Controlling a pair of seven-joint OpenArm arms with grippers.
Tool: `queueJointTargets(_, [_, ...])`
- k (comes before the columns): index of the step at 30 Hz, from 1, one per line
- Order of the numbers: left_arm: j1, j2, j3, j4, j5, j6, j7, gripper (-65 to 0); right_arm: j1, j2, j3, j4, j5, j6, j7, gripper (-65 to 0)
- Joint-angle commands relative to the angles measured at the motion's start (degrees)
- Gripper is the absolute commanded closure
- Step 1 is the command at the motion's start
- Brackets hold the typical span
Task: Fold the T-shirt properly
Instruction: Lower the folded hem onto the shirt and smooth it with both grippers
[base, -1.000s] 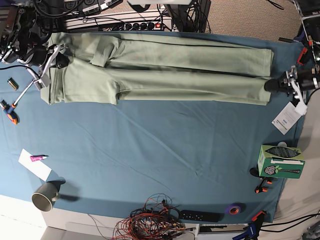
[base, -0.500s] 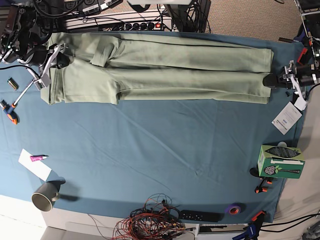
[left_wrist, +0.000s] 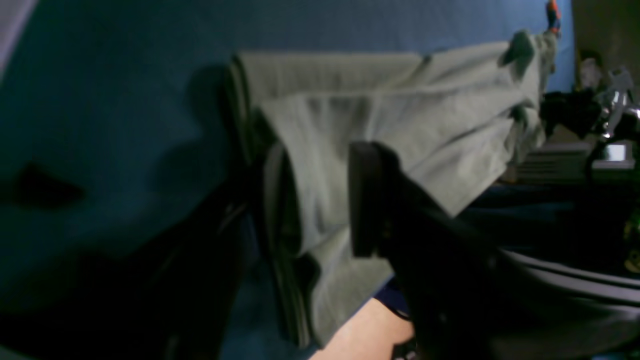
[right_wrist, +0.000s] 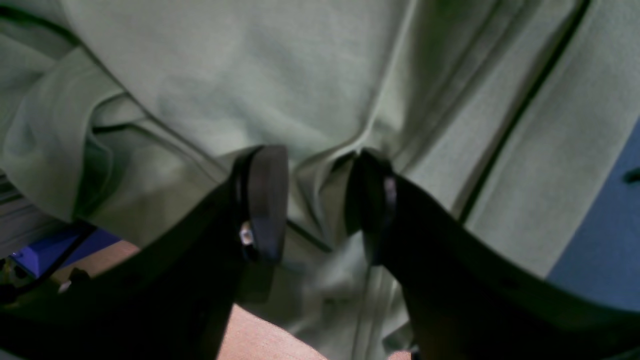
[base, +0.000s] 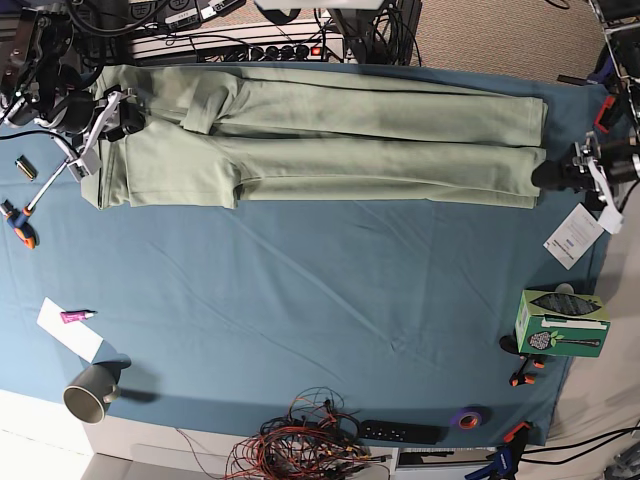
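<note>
The T-shirt (base: 330, 140) lies folded into a long band across the far part of the teal surface (base: 320, 300), its collar end toward the right arm. The right tool (right_wrist: 315, 200) sits at that end with its jaws partly apart, a ridge of bunched fabric rising between them (whether they pinch it is unclear). The left tool (base: 548, 175) is at the hem end; one dark finger (left_wrist: 367, 200) overlies the layered edge, and its grip cannot be told.
</note>
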Motion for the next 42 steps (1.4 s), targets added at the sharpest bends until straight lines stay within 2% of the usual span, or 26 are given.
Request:
queueJointTargets(1, [-0.7,-1.6,-1.3,1.4,-1.4,-0.1,-0.2,-22.3,0.3,1.3,0.8,1.6,0.7,0.1,1.0,-23.7])
queueJointTargets(7, [-0.7,-1.6,-5.5,2.3,-1.4,-0.1,-0.2,-22.4,0.3,1.3,6.4,6.2,0.7,0.1,1.8,-23.7])
queueJointTargets(12, [-0.6,-1.6,-5.9,2.3,-1.4,-0.1,-0.2,-22.3,0.3,1.2,11.9,6.6,-1.0,0.1,4.9,-23.7])
queueJointTargets(15, [-0.6,-1.6,-5.9,2.3,-1.4,-0.1,-0.2,-22.3,0.3,1.2,12.7,6.6,-3.1,0.1,6.6,-23.7])
queueJointTargets(17, [-0.6,-1.6,-5.9,2.3,-1.4,-0.1,-0.2,-22.3,0.9,-0.5,12.7,6.5,-4.8,0.1,9.2,-23.7])
queueJointTargets(19, [-0.6,-1.6,-5.9,2.4,-1.4,-0.1,-0.2,-22.7,2.6,-4.2,12.7,5.9,-5.6,0.1,10.8,-23.7])
queueJointTargets(23, [-0.6,-1.6,-5.9,2.4,-1.4,-0.1,-0.2,-27.3,6.2,-12.1,12.6,3.5,-5.6,0.1,11.0,-23.6])
queueJointTargets(26, [-0.6,-1.6,-5.9,2.4,-1.4,-0.1,-0.2,-27.3,8.0,-15.7,12.6,1.7,-5.6,0.0,11.2,-23.6])
queueJointTargets(30, [-0.6,-1.6,-5.9,2.4,-1.4,-0.1,-0.2,-27.3,9.0,-17.0,12.6,0.8,-6.3,-0.8,13.2,-23.6])
queueJointTargets(36, [-0.6,-1.6,-5.9,2.3,-1.4,-0.1,-0.2,-27.3,11.8,-17.0,12.6,-0.6,-13.3,-4.0,16.0,-23.6])
queueJointTargets(42, [-0.6,-1.6,-5.9,2.4,-1.4,-0.1,-0.2,-27.3,15.6,-17.9,12.6,-9.9,-12.7,-4.2,16.3,-23.6])
